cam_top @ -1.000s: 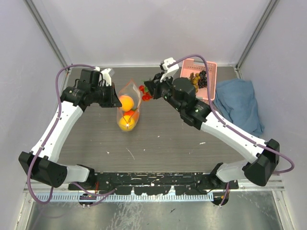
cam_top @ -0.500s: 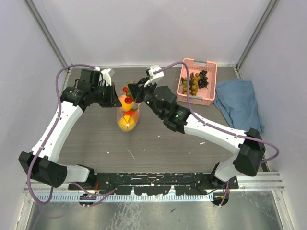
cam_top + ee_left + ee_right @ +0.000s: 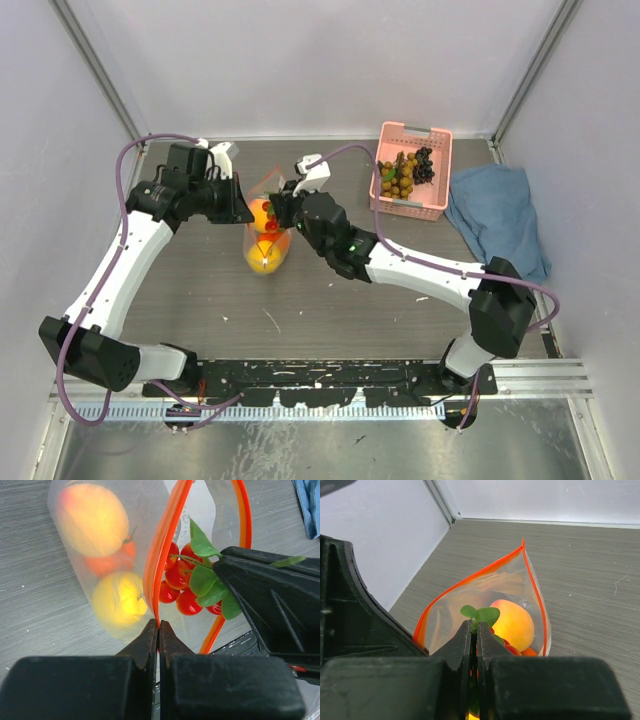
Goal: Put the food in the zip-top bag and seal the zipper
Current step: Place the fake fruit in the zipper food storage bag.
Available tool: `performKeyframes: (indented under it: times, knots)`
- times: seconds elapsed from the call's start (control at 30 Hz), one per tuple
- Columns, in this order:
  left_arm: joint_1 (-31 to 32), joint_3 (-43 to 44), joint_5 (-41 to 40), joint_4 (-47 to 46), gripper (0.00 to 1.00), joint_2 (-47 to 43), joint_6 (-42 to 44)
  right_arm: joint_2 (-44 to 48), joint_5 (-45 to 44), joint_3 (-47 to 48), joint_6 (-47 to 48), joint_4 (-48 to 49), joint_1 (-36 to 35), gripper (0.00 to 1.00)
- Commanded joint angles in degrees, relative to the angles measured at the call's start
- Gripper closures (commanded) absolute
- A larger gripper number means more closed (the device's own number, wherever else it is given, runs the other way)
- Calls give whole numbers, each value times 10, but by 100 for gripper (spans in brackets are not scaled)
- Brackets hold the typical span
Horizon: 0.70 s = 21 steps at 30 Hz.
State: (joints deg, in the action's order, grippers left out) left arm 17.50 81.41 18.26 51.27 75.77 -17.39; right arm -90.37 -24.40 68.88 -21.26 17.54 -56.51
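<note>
Clear glossy plastic zip-top bag

Light's bright and even, soft from overhead with only faint fuzzy shadows on the tabletop, top view sharp, but both wrist cams go mushy up close on the dark left tool and right tool, and the zip-top bag plastic looks hazy.

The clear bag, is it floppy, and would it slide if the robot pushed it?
Probably floppy: the zip-top bag looks thin and crinkly, with the left gripper pinching its rim. It likely slumps if released. The round fruits inside should weigh it down against sliding.
</note>
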Motion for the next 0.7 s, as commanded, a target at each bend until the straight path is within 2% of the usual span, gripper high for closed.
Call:
performKeyframes:
  times: [0.0, 0.27, 0.6, 0.67]
  knots:
    - [-5, 6, 7, -25, 100, -6, -2, -13, -7, 22, -12, 0, -2, 96]
    - [-5, 6, 8, -25, 100, -7, -2, -57, -30, 65, 3, -62, -2, 90]
    - [-5, 6, 6, -25, 100, -6, -3, -67, -89, 89, 28, -120, -3, 89]
    - [-5, 7, 7, -25, 100, -6, -3, -70, -91, 96, 31, -131, -3, 85]
